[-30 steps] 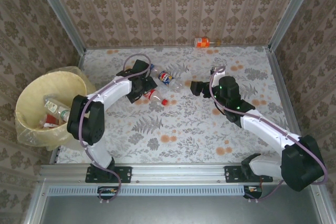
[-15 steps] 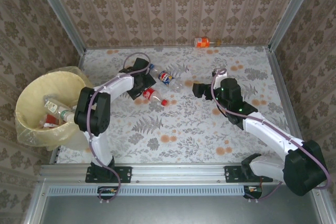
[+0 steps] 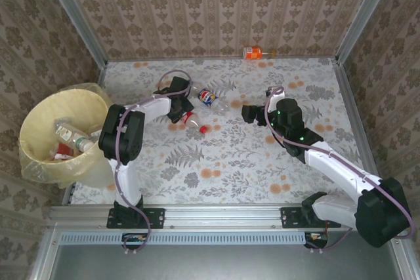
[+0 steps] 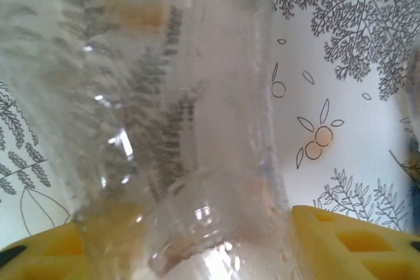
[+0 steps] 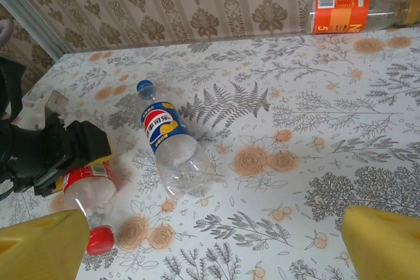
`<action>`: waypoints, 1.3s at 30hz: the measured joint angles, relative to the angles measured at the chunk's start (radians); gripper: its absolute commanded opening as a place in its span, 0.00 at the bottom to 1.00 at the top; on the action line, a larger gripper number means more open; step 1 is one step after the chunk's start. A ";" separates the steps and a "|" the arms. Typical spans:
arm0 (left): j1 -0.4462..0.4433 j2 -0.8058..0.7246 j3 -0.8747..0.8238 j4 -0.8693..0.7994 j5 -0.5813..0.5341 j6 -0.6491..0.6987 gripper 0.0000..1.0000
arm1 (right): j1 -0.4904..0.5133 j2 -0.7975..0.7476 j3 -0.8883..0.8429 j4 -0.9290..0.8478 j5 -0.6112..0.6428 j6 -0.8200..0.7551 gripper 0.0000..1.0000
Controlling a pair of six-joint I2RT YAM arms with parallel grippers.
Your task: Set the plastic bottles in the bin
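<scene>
Left hand [image 3: 178,109] clamped on the clear body of the red-labelled bottle [image 3: 189,119], which lies on the table [image 3: 230,159]. The blue-labelled bottle [image 3: 209,98] lies just beside it toward the right hand [image 3: 247,112], and the bin [image 3: 39,109], with bottles inside, stands well off on the opposite side. Right hand fingers apart, holding nothing; the orange-labelled bottle [image 3: 252,52] lies well beyond it at the far wall.

Bright even light; blurred, perhaps glare-washed close-up of bottle [image 4: 164,129].
</scene>
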 measured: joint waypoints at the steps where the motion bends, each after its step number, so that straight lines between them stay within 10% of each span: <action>1: 0.000 -0.007 -0.010 0.006 -0.001 0.011 0.53 | 0.000 0.000 0.000 0.000 0.000 0.000 1.00; 14: -0.020 -0.441 -0.093 -0.035 -0.162 0.292 0.54 | 0.000 0.011 0.000 0.007 -0.001 0.000 1.00; 26: -0.012 -0.772 0.257 -0.328 -0.435 0.611 0.54 | 0.000 0.100 0.047 0.027 -0.021 0.002 1.00; 39: 0.504 -0.869 0.488 -0.702 -0.449 0.678 0.56 | 0.000 0.169 0.115 0.031 -0.063 0.008 1.00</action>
